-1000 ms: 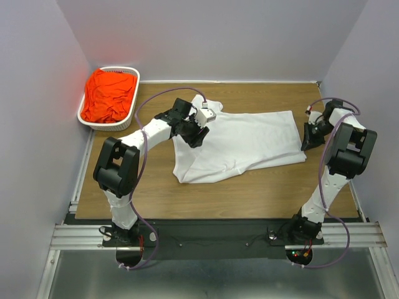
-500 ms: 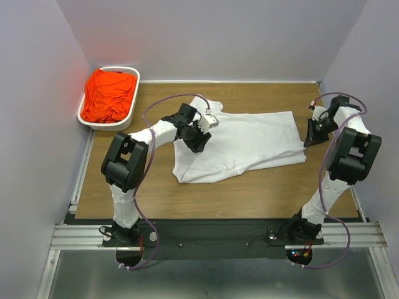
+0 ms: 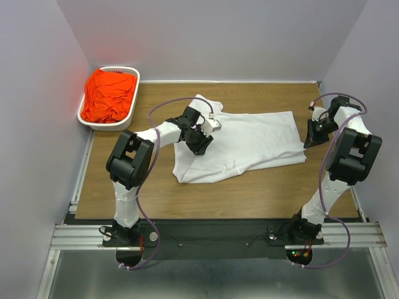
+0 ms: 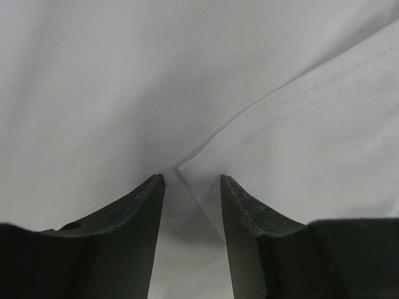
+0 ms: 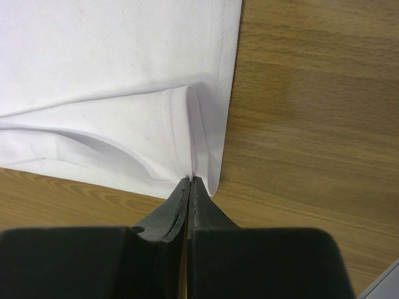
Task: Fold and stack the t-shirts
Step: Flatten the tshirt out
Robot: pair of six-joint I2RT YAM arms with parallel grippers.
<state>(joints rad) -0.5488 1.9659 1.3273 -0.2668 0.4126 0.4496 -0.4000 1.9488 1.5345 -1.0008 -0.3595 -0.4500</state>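
The white t-shirt (image 3: 249, 140) lies spread and partly folded across the middle of the wooden table. My left gripper (image 3: 201, 141) is low over its left part. In the left wrist view it is open (image 4: 192, 180), and a folded corner of the white shirt (image 4: 299, 143) lies between the fingertips. My right gripper (image 3: 307, 142) is at the shirt's near right corner. In the right wrist view it is shut (image 5: 190, 180) on the hemmed edge of the white shirt (image 5: 124, 81). The orange-red t-shirt (image 3: 110, 93) lies crumpled in the basket.
The white slotted basket (image 3: 133, 107) stands at the table's far left corner. Bare wooden table (image 3: 249, 193) lies in front of the white shirt. Grey walls close in on the left, back and right.
My left arm's elbow has swung to the right while its gripper came down low over the shirt's left part. My right gripper shifted slightly at the shirt's right corner.
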